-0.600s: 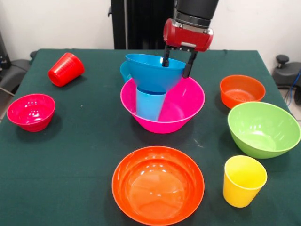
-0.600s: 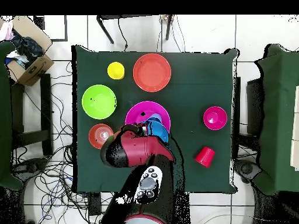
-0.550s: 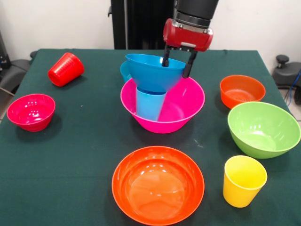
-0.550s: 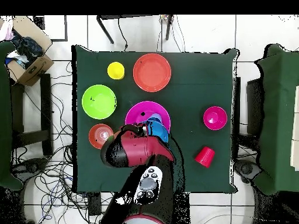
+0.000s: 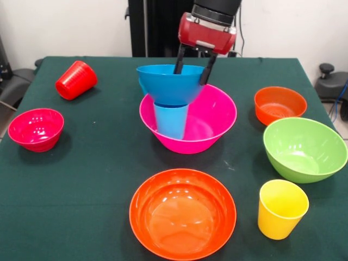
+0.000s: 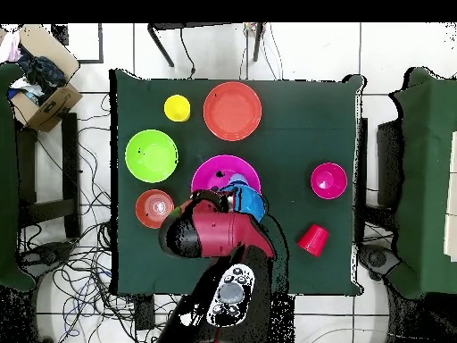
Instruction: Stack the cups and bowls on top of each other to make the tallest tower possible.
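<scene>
End effector (image 5: 191, 69) w/ fingers open at rim of large blue bowl (image 5: 168, 82), which sits on upright light blue cup (image 5: 171, 119) inside large pink bowl (image 5: 204, 122) just below it, small blue bowl partly hidden behind.

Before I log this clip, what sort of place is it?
Probably a robotics lab: a green-clothed table on a tiled floor, loose cables strewn around it, and a cardboard box of clutter beside it.

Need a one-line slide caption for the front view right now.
Open gripper at blue bowl atop light blue cup in pink bowl.
</scene>
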### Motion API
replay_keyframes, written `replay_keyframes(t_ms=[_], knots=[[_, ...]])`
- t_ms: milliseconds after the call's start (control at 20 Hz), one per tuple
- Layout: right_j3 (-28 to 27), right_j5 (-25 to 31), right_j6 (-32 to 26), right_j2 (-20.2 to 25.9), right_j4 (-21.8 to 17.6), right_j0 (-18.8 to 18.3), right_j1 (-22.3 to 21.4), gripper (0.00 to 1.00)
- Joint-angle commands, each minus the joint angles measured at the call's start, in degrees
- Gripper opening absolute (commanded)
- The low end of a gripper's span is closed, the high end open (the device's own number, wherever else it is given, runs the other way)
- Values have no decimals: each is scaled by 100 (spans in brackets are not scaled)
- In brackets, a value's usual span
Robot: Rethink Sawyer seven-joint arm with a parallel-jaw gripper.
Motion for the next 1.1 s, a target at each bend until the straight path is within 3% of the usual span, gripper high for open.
replay_keyframes(t_ms=[50,700,1100], knots=[[107,222,953,165,198,123,-151,100],[-53,1219,933,243,515,332,-604,100],[31,1326,811,400,577,172,-733,100]])
